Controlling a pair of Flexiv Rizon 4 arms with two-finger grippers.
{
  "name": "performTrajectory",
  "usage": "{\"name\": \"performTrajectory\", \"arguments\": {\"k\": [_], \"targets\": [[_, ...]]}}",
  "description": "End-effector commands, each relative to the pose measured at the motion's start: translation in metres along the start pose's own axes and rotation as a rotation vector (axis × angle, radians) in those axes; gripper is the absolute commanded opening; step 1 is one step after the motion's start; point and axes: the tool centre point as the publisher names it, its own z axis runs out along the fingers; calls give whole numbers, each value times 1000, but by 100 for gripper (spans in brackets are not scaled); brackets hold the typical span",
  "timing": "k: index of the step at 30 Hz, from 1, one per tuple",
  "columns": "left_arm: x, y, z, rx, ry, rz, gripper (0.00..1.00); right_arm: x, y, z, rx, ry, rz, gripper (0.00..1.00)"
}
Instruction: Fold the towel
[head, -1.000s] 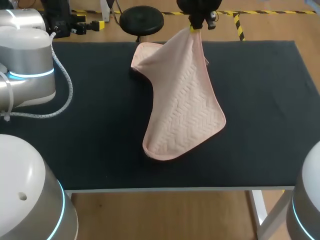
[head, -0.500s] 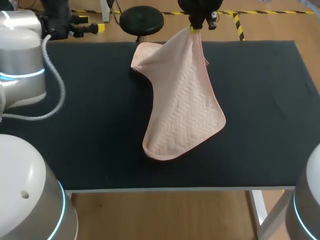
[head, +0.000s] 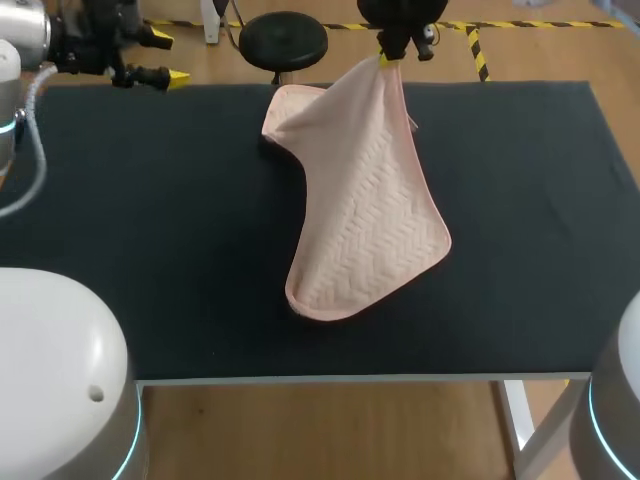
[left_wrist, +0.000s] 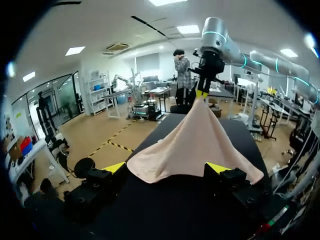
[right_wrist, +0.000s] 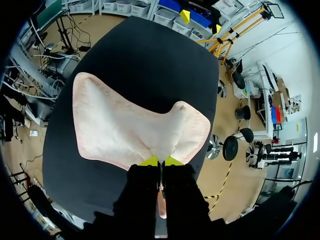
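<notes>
Pink quilted towel (head: 365, 200) on the black surface (head: 150, 250), with one corner raised. My right end effector (head: 388, 58) is closed on that corner, its two yellow tips pinching the cloth from both sides. It holds the corner above the far edge of the surface, near the middle of that edge. From the pinched corner the towel slopes down to the surface. Its lower part lies flat on the middle of the surface, one rounded lobe toward the near edge and another by the far edge. In the right wrist view the towel (right_wrist: 125, 130) spreads over the surface beneath the right end effector (right_wrist: 160, 161). My left end effector (head: 168, 58) is open and holds nothing. It hangs at the far left corner of the surface, well apart from the towel. In the left wrist view the towel (left_wrist: 195, 140) rises as a peak ahead of the left end effector (left_wrist: 166, 169).
</notes>
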Motion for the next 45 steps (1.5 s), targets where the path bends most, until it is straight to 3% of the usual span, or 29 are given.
{"name": "performTrajectory", "arguments": {"k": [1, 9, 12, 19, 25, 45], "targets": [[-7, -3, -1, -109, 207, 144, 100, 3, -1, 1, -8, -4, 0, 0], [-7, -3, -1, -109, 207, 144, 100, 2, 3, 8, -39, -14, -13, 0], [-3, -2, 9, -148, 198, 27, 100, 3, 1, 12, -48, -19, -9, 0], [22, -2, 34, -159, 238, 11, 100, 10, -6, 19, -71, -38, 21, 0], [42, -7, 63, -153, 282, 60, 100, 16, -12, 17, -77, -51, 26, 0], [104, 10, 131, -209, 390, 8, 100, 38, -21, 27, -101, -86, -18, 0]]}}
